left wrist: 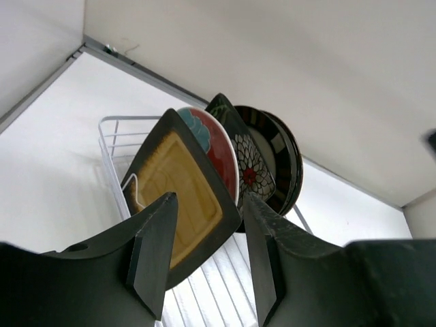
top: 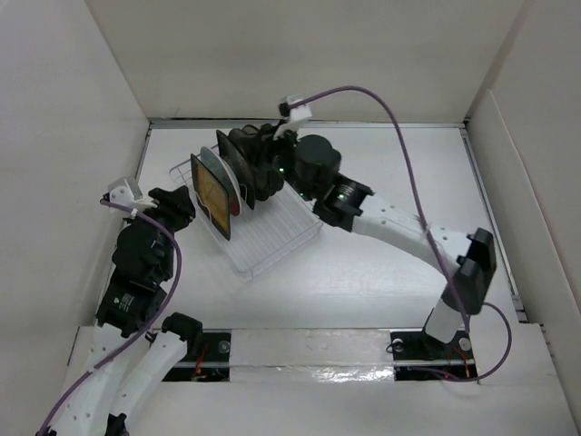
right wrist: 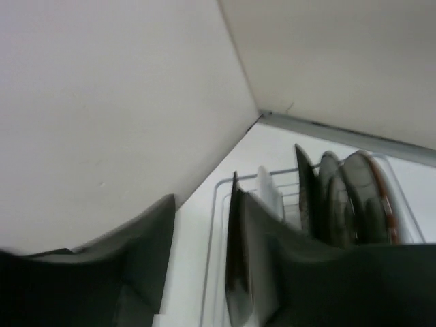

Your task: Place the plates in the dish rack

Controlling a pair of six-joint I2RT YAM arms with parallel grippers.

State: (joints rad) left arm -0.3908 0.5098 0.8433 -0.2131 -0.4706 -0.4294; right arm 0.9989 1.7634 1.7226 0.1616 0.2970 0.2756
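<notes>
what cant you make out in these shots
1) Top view: the right arm covers the rear plates in the dish rack; their count is unclear.
2) Left wrist view: the left gripper hides the amber-centred plate's lower edge.
3) Right wrist view: blurred; plates are dark shapes, patterns unreadable.

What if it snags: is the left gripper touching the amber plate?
Cannot tell: left wrist view shows the left gripper in front of the amber plate, fingers hiding any gap.
</notes>
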